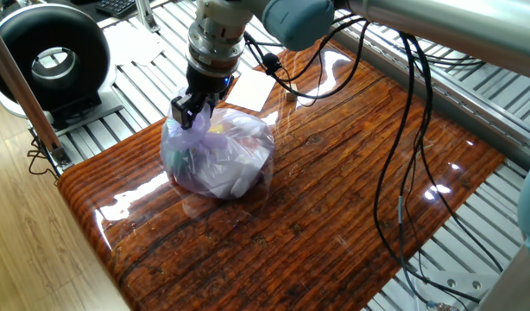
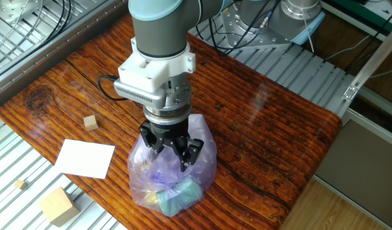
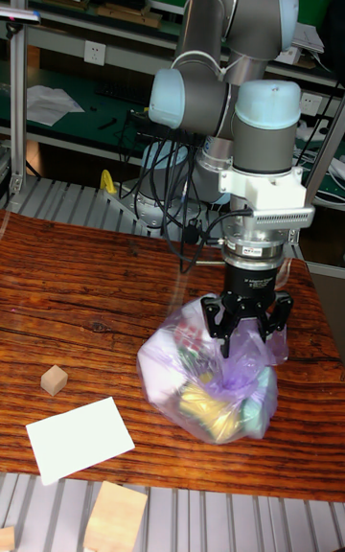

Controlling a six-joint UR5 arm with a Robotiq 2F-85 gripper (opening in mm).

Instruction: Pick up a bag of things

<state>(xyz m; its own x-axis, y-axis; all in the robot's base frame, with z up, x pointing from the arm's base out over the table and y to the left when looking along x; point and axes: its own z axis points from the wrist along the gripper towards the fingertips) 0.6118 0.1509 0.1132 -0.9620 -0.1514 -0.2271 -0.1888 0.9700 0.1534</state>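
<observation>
The bag of things (image 1: 217, 157) is a translucent pale-lilac plastic bag resting on the wooden table (image 1: 334, 199) near its left end. Teal, yellow and white items show through it (image 2: 173, 182) (image 3: 213, 391). My gripper (image 1: 189, 111) comes straight down onto the bag's gathered top. Its black fingers (image 2: 183, 151) are open around the bunched plastic there. The bag's body still touches the table.
A white paper sheet (image 2: 85, 158) and a small wooden cube (image 2: 90, 122) lie beside the bag. A larger wooden block (image 2: 58, 206) sits on the metal slats. A black round device (image 1: 49, 56) stands off the table's end. Cables (image 1: 412, 173) hang over the wood.
</observation>
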